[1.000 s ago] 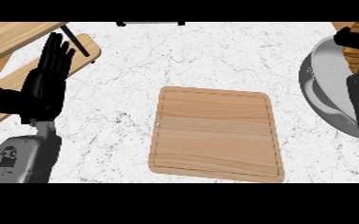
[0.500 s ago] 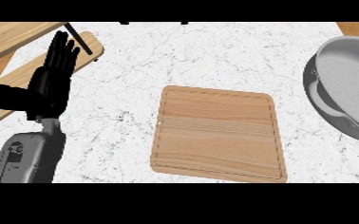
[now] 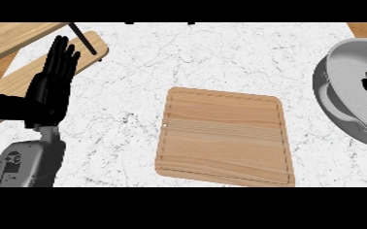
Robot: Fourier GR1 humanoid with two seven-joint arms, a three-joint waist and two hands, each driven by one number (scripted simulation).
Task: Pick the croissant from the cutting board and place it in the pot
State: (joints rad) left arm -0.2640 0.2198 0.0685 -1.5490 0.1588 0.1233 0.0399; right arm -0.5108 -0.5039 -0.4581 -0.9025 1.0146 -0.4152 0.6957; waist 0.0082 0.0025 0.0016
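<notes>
The cutting board (image 3: 225,138) lies bare on the worktop (image 3: 215,58) and no croissant shows, so it is probably already at the pot (image 3: 347,89); the left hand (image 3: 50,85) rests, fingers straight.

Light is bright and even over the white marbled tabletop (image 3: 215,58). The cutting board (image 3: 225,136) casts only a thin, soft shadow along its near edge. The pot (image 3: 344,87) at right shows mild sheen, no harsh glare.
</notes>
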